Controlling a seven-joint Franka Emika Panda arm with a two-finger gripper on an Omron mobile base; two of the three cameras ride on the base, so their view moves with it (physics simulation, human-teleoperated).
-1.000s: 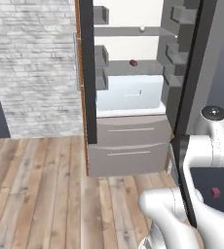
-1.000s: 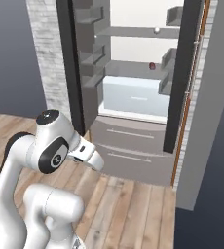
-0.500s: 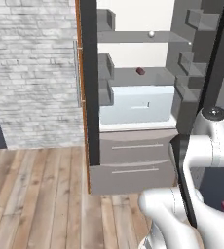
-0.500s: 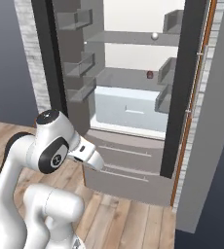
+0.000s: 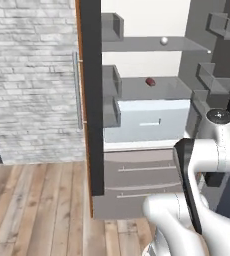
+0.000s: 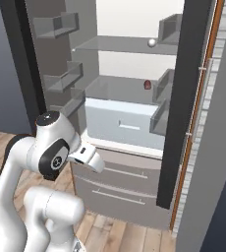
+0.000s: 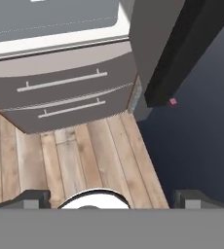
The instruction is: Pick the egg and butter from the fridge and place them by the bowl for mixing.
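Note:
The fridge stands open in front of me, with a white interior and two pale grey bottom drawers. The egg, small and white, lies on the upper glass shelf. One shelf below it sits the butter, small and dark red. The bowl is out of view. My gripper is open, with nothing between its fingertips. It hangs low in front of the drawers and looks down at them and the floor.
A dark door with grey shelves stands open on the left, next to a grey brick wall. The other door stands open on the right. Wooden floor lies below. A white crisper drawer sits above the bottom drawers.
The whole picture has grown and shifted: the base has come closer to the open fridge. The things inside the fridge lie as before and the gripper stays open.

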